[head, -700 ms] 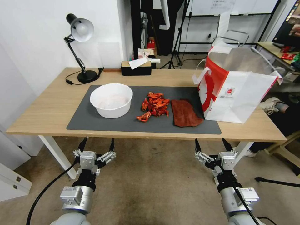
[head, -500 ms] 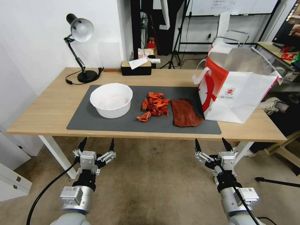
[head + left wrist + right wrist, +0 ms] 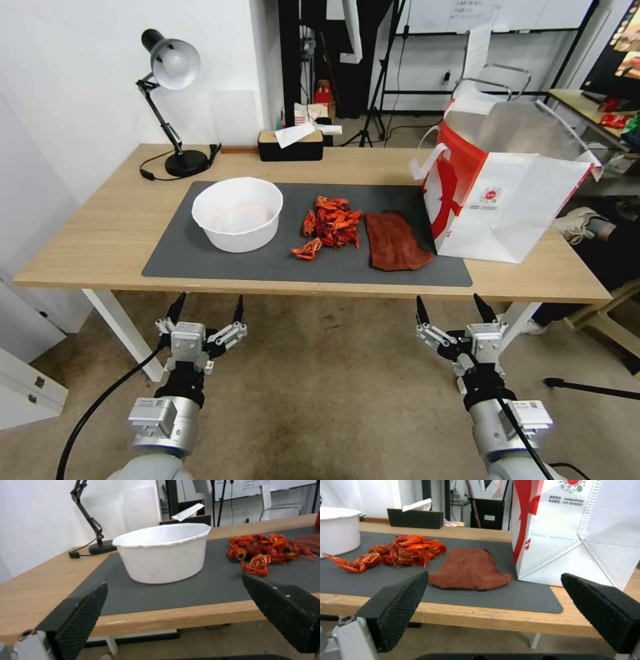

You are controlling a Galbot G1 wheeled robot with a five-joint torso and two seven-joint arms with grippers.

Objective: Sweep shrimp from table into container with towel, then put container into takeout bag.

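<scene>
A pile of red-orange shrimp (image 3: 330,225) (image 3: 266,550) (image 3: 400,550) lies mid-mat on the light-wood table (image 3: 100,233). Left of it stands the white container (image 3: 237,213) (image 3: 163,552), upright. The rust-red towel (image 3: 395,241) (image 3: 470,568) lies flat to the right of the shrimp. Right of the towel stands the white and red takeout bag (image 3: 500,193) (image 3: 573,530), its mouth open. My left gripper (image 3: 207,308) is held open above table height, in front of the table's front edge, before the container. My right gripper (image 3: 451,308) is open too, above table height, in front of the edge before the towel. Neither holds anything.
A dark grey mat (image 3: 200,257) lies under the bowl, shrimp and towel. A black desk lamp (image 3: 170,100) and a black tissue box (image 3: 291,144) stand at the table's back. A person's shoe (image 3: 580,223) shows past the table's right end.
</scene>
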